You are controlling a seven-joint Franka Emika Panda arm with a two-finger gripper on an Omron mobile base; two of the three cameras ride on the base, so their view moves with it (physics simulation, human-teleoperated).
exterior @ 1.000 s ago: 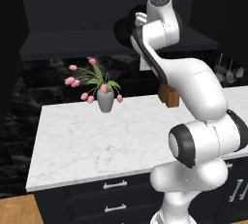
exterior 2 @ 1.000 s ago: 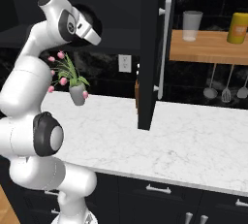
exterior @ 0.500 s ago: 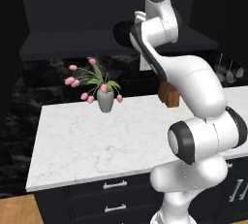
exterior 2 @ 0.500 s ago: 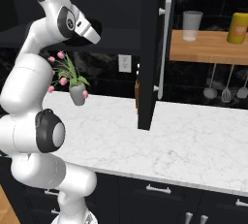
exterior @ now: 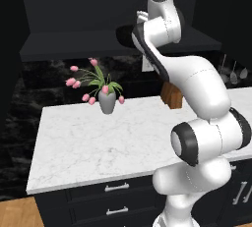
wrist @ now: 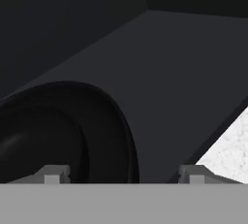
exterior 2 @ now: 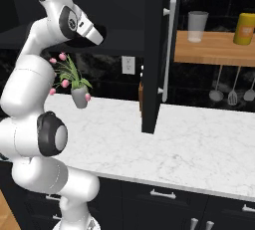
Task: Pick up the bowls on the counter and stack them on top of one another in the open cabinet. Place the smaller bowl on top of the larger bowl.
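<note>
You have a glossy black bowl (wrist: pixel 63 131) on the open cabinet (wrist: pixel 184 68) floor at the gripper (wrist: pixel 121 173), fingers apart: rigid, slippery, likely breakable, so grip its rim.

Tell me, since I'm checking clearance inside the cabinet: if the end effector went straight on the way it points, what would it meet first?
Probably the flat dark shelf floor of the open black cabinet, judging by the hand view. A glossy black round bowl sits close by, toward one fingertip, and could be grazed first; depth is unclear.
</note>
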